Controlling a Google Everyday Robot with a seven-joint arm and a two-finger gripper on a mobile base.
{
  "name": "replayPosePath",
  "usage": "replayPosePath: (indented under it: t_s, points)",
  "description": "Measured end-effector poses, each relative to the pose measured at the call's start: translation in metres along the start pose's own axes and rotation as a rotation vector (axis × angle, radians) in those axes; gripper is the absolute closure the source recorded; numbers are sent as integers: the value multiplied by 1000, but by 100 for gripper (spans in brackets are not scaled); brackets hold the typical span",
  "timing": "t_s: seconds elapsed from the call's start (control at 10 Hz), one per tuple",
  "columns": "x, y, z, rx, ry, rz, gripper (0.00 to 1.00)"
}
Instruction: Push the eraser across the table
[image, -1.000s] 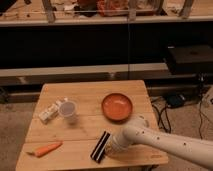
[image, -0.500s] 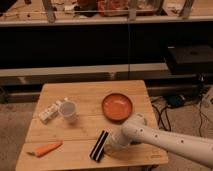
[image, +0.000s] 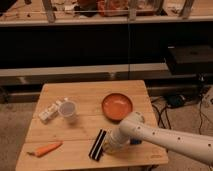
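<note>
You see the eraser (image: 98, 145) on the table (image: 90, 94), the gripper (image: 111, 143) just right of it, carrot (image: 46, 149) left, bowl (image: 117, 106) behind

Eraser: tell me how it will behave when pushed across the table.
Lying flat on the table, the oblong eraser will probably slide, not roll. With the gripper beside its long edge, an off-centre push may swivel it.

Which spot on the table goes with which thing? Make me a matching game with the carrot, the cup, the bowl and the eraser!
Things:
1 carrot
2 cup
3 bowl
4 eraser

Places on the table, as seen in the picture:
A right half, toward the back
B front edge, with the robot's tool right beside it
C front left corner
D left half, next to a white box

Pairs: 1-C, 2-D, 3-A, 4-B
</note>
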Motion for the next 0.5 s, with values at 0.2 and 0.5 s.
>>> replayPosePath:
  t_s: [0.2,0.5]
  points:
    - [2,-4,1,-3,-2,-5,100]
    - [4,-9,3,-6,-3,-12,100]
